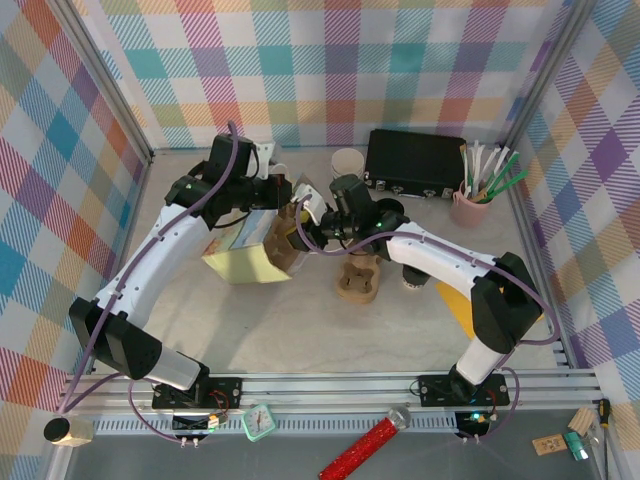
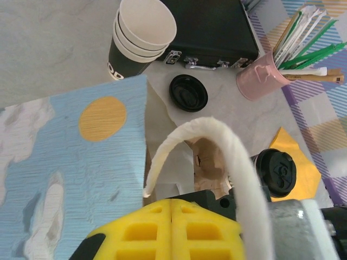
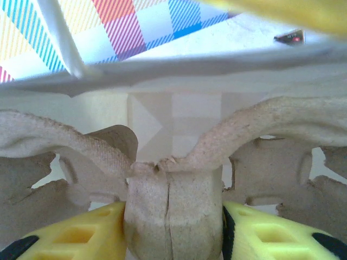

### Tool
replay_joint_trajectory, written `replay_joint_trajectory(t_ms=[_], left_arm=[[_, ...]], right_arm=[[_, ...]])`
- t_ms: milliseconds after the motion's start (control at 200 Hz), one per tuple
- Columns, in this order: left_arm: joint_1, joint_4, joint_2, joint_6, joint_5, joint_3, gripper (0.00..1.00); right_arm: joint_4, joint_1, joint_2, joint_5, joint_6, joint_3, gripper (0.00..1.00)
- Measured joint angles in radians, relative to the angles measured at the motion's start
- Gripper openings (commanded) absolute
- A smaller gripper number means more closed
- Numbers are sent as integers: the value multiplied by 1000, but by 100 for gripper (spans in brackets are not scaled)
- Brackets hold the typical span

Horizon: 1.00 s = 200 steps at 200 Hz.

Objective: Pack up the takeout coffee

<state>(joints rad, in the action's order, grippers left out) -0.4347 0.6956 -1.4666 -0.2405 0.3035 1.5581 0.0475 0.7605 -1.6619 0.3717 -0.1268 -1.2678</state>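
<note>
At the table's middle, both white arms bend inward and meet over the paper bag (image 1: 248, 258), a flat-sided sack with a blue printed panel. The left gripper (image 2: 171, 208) has its yellow ribbed fingers pressed together, with the bag's white cord handle (image 2: 217, 135) arching over them. The right gripper (image 3: 173, 216) is clamped on the central post of a rough moulded-pulp carrier (image 3: 260, 122). The takeout coffee (image 2: 276, 172), round black lid on, stands right of the bag beside a yellow paper sheet (image 2: 304, 162).
</note>
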Motion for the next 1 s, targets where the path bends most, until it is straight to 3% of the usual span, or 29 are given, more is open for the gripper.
replay_joint_trajectory(t_ms=[855, 1000], left_arm=[[31, -82, 5, -82, -5, -42, 0], [32, -107, 5, -104, 1, -50, 0]], right_arm=[[1, -8, -65, -58, 25, -62, 50], [-6, -8, -66, -64, 45, -62, 45]])
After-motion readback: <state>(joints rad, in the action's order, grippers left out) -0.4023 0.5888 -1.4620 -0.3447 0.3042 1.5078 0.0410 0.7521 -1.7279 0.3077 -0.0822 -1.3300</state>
